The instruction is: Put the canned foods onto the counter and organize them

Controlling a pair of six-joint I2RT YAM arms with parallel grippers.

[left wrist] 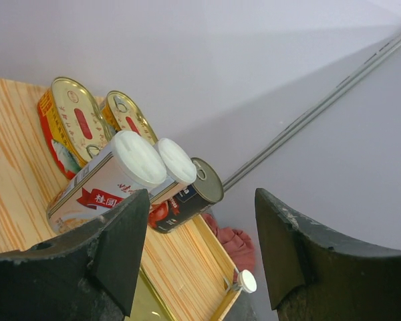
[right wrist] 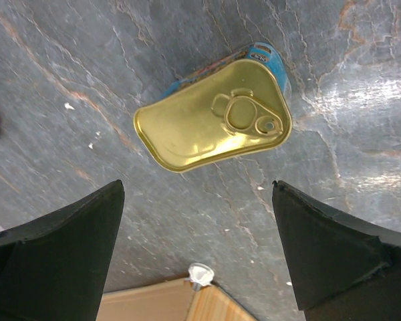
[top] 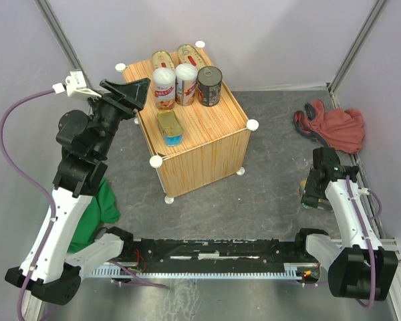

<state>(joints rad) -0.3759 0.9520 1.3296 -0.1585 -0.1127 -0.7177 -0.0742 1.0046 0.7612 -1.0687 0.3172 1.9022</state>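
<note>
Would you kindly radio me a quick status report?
Left jaws open, empty, beside light-wood box counter. Right jaws open above rectangular gold blue-sided tin on grey floor. Nothing blocking it.

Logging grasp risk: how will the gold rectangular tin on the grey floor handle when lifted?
The gold rectangular tin with blue sides looks rigid metal, probably not deforming. Lying flat, it seems unlikely to roll or tip. Its glossy lid may be slippery.

Grey marbled tabletop (top: pixel 267 147) carries wood-grain counter (top: pixel 207 150), red cloth (top: pixel 334 127) far right, green cloth (top: pixel 105 200) near left, loose rectangular gold tin (right wrist: pixel 214 120). On counter: two oval tins (top: pixel 164 60) at back, two white-lidded cans (top: pixel 186 83), dark round can (top: pixel 209 85), blue-sided tin (top: pixel 169 127) in front.
</note>
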